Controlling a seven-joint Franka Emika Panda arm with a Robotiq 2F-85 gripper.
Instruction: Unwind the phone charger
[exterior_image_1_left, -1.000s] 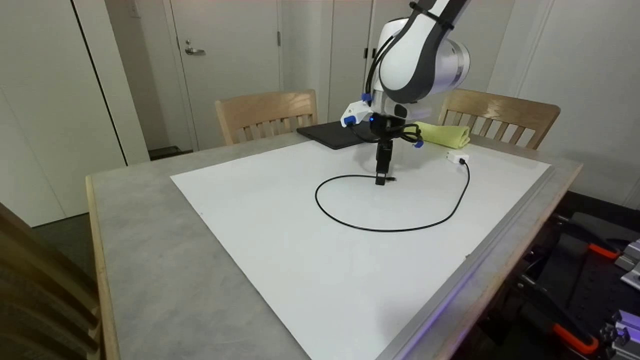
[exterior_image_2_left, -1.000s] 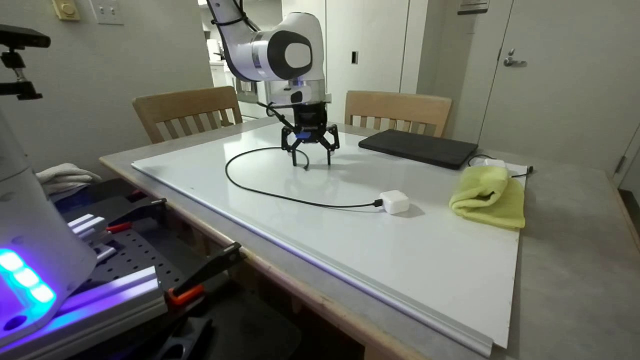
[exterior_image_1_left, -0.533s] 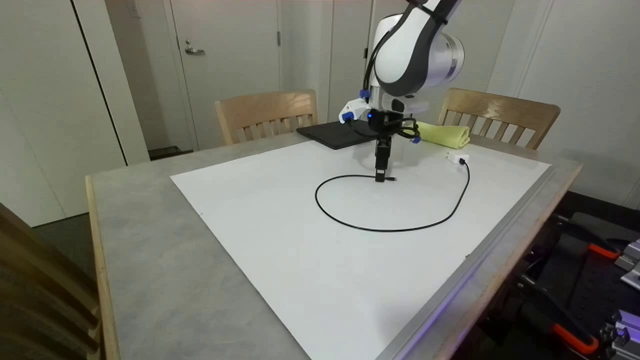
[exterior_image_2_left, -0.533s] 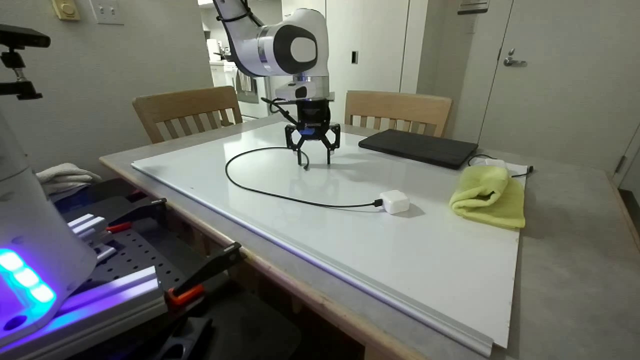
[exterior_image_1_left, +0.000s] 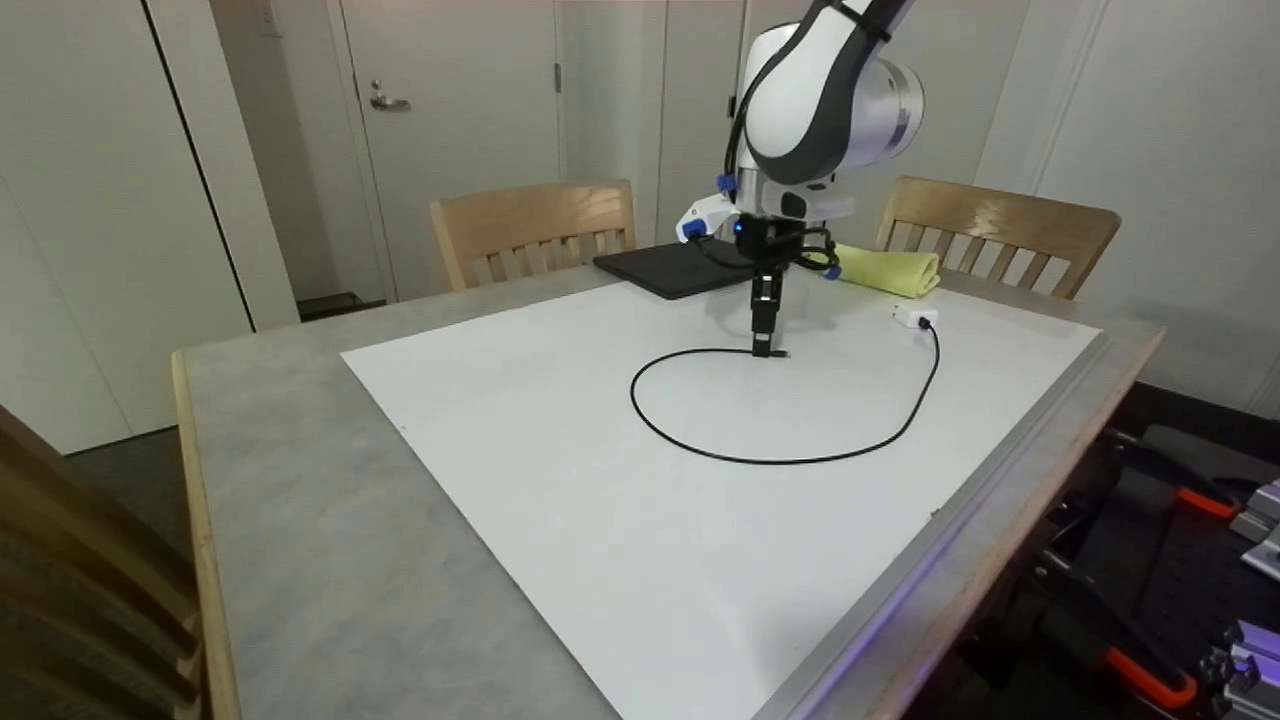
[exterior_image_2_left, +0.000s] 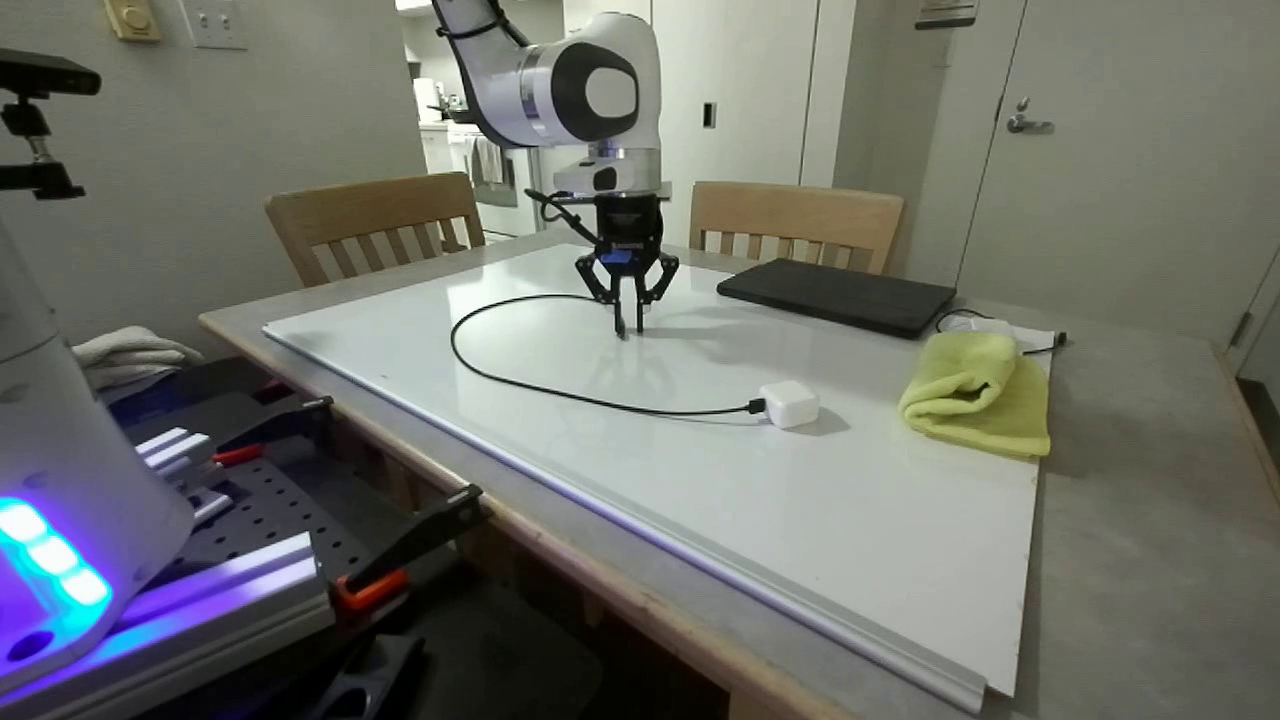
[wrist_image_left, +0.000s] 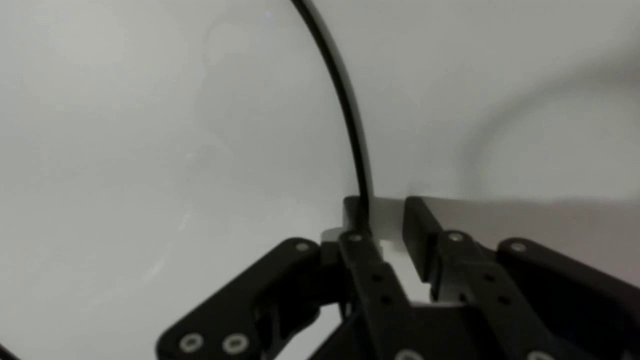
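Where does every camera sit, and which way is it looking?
In an exterior view: above the table, looking down across it. Robot parts: arm, hand.
In an exterior view: beside the robot's base, facing two chairs across the table. Robot parts: base, arm, hand.
Wrist view: mounted on the arm, peering down past the hand at the black cable. Robot parts: hand.
Both exterior views share the arm, hand, black cable, white plug and yellow cloth.

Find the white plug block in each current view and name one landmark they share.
In an exterior view, the white plug block sits right of centre, above mid-height, just below the yellow-green cloth.
In an exterior view, the white plug block lies right of centre, below mid-height, left of the cloth.
Wrist view: not in it.
Shared landmark: the black cable, seen in all three views.
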